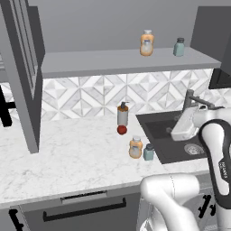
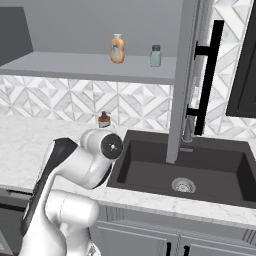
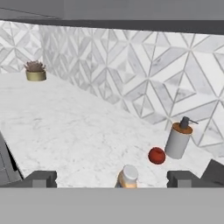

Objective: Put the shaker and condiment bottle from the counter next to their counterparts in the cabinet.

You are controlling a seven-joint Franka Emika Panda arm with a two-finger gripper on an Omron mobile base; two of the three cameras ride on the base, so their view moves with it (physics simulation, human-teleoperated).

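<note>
The tool (image 3: 112,178) is seen spread wide, with nothing between its fingers, and only the light cap of the orange bottle (image 1: 136,147) shows between its tips, the body being cut off. The bottle stands on the counter (image 1: 67,153) beside the sink (image 1: 173,133), with the shaker (image 1: 149,152) just to its right. In the right base view both are hidden behind the arm. Their twins (image 1: 147,43) are seen on the cabinet shelf (image 1: 113,61). A pump dispenser (image 1: 122,114) and a red ball (image 1: 121,130) stand farther back.

You're in a kitchen: a marble counter (image 1: 67,158) runs under a patterned tile backsplash (image 1: 90,97), a dark sink (image 2: 200,172) with its faucet (image 1: 194,100) sits at three o'clock, and a wall cabinet (image 1: 122,61) hangs at twelve.
</note>
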